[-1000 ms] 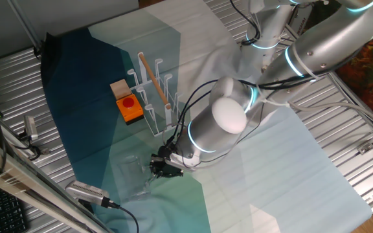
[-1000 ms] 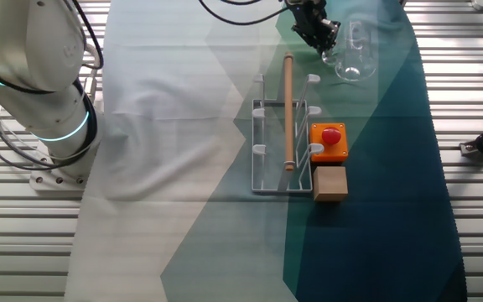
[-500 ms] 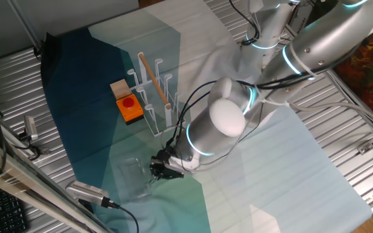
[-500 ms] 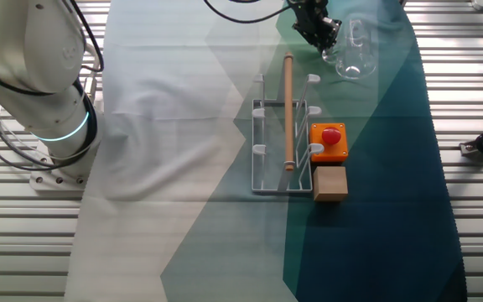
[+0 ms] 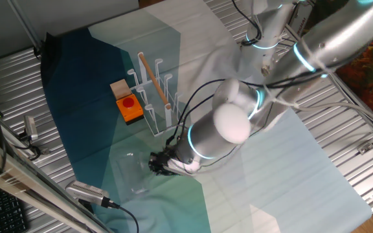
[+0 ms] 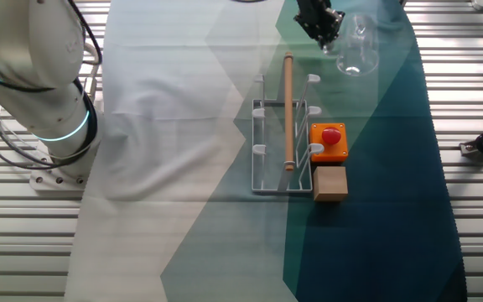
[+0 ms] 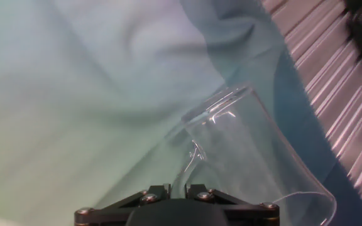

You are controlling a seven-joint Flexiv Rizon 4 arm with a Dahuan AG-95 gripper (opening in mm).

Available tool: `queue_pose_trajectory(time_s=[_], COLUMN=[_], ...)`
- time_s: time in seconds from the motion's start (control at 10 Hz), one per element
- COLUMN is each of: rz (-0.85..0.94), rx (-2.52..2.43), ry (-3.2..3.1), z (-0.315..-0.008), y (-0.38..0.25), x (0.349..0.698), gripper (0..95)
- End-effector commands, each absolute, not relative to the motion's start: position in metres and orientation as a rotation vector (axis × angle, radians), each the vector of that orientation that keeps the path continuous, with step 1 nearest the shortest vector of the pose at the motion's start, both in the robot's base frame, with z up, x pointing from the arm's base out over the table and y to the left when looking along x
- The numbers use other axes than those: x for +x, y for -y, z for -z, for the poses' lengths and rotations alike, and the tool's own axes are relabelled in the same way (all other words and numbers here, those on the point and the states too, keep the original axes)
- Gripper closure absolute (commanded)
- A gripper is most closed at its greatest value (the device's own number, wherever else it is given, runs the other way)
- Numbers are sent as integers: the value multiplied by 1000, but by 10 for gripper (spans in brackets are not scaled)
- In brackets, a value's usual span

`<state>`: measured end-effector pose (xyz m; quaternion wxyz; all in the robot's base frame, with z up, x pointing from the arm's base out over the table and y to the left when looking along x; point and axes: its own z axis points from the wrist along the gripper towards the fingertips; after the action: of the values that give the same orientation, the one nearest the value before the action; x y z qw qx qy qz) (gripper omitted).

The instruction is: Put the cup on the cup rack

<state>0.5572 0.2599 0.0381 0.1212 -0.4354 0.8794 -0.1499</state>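
**Cup held by its handle, apart from the rack**

In one fixed view, the gripper (image 5: 159, 164) is seen low over the cloth (image 5: 290, 168), at the end of the grey arm (image 5: 222, 129). The cup (image 5: 129, 169) is barely made out as a faint clear shape just beside it. The cup rack (image 5: 153, 97) is set farther up the cloth, with a wooden stick (image 5: 153, 79) laid across its pegs and an orange box (image 5: 129, 107) with a red button beside it.

In the other fixed view, the gripper (image 6: 319, 20) is found at the top edge, touching the cup (image 6: 357, 52). The cup rack (image 6: 282, 138) is placed well below, apart from the cup, and a brown block (image 6: 329, 183) is set against the orange box (image 6: 329, 140).

In the hand view, the cup (image 7: 250, 157) is shown tilted above the cloth (image 7: 74, 94), and its thin handle is pinched between the fingers (image 7: 153, 196), which are pressed close together around it.
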Motion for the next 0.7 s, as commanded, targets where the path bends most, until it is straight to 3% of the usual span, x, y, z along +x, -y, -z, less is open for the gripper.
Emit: queue_pose_trajectory(time_s=[0.1,0.7], rz=[390,354], rx=[-1264,-1273], ry=[-2610,-2645], z=[-28,-28], y=[-261,-261], x=[565,565], gripper=[950,950])
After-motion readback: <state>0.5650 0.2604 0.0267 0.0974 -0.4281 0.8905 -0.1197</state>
